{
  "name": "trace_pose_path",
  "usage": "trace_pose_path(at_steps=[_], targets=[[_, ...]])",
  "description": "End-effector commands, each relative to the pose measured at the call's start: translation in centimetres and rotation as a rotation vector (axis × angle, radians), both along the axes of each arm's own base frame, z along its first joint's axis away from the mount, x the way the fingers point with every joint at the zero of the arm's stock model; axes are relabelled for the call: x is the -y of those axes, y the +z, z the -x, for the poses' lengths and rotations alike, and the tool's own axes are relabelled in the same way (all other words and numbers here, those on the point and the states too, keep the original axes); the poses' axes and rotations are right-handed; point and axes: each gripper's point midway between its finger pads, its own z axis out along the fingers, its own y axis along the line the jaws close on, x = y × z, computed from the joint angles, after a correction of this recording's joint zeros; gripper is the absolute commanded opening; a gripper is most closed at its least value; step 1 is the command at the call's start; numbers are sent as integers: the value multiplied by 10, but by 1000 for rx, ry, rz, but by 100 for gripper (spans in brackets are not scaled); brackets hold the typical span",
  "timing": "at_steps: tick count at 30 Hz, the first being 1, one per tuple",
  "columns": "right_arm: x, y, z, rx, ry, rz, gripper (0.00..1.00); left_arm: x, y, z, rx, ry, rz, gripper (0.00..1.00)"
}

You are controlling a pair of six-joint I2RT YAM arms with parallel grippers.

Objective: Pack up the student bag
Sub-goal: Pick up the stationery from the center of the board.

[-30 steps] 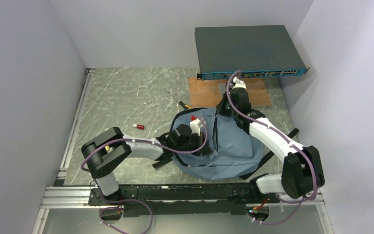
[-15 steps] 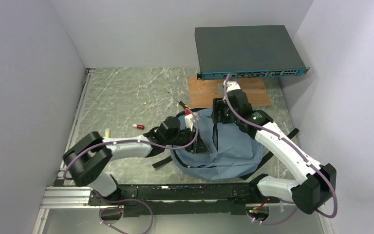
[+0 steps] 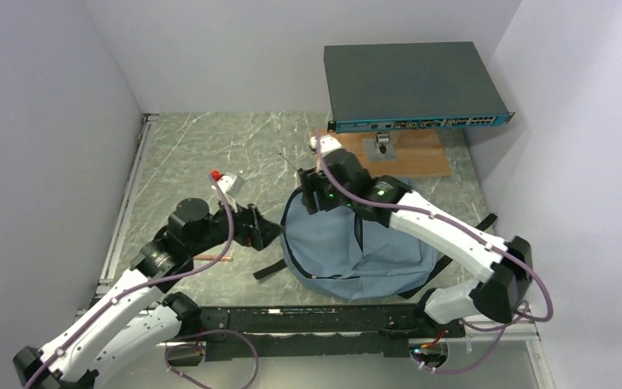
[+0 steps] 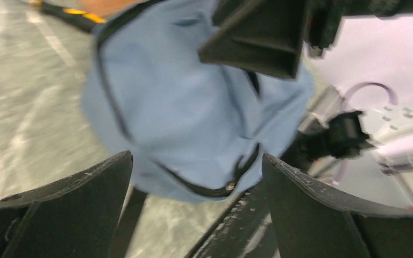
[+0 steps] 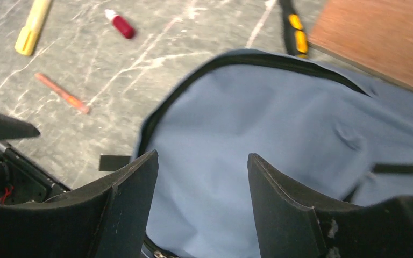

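Grey marble table (image 3: 210, 154), top view: student bag (image 3: 372, 243) lies flat at near centre, between both arms for shared reach. Left wrist: left end effector (image 4: 196, 161) spread wide, empty, facing the bag's left side, moving up and away from it. Right wrist: right end effector (image 5: 201, 161) released over the zipper rim; yellow marker (image 5: 32, 27) loose further left, likely awaiting packing.

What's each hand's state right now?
Left hand: open, empty, facing the bag.
Right hand: open, empty, over the bag.
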Motion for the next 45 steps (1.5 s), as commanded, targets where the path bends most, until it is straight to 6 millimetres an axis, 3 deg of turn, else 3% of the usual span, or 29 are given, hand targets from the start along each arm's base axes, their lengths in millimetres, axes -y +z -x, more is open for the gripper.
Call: trace_pose_path(at_steps=[1, 4, 7, 16, 21, 26, 30, 34, 37, 45], targets=[[-53, 21, -1, 55, 80, -66, 65, -74, -43, -10, -62, 264, -329, 96], [-78, 20, 8, 42, 128, -91, 62, -97, -52, -12, -117, 364, -384, 99], [-88, 15, 15, 27, 153, -91, 60, -116, -65, -15, -170, 462, -403, 100], [-80, 8, 26, 65, 209, -97, 60, -166, -97, -49, -364, 701, -291, 100], [-89, 5, 36, 64, 292, -131, 60, -226, -119, -69, -526, 897, -278, 100], [-88, -3, 48, 59, 355, -154, 61, -280, -145, -77, -690, 1043, -235, 100], [-83, -1, 54, 68, 399, -172, 61, -307, -160, -81, -771, 1079, -306, 100], [-73, 2, 53, 87, 400, -186, 62, -322, -164, -89, -771, 1044, -442, 96], [-66, 5, 49, 101, 385, -207, 62, -339, -183, -78, -845, 1066, -611, 95], [-55, 10, 38, 99, 357, -228, 63, -319, -216, -75, -955, 913, -729, 82]])
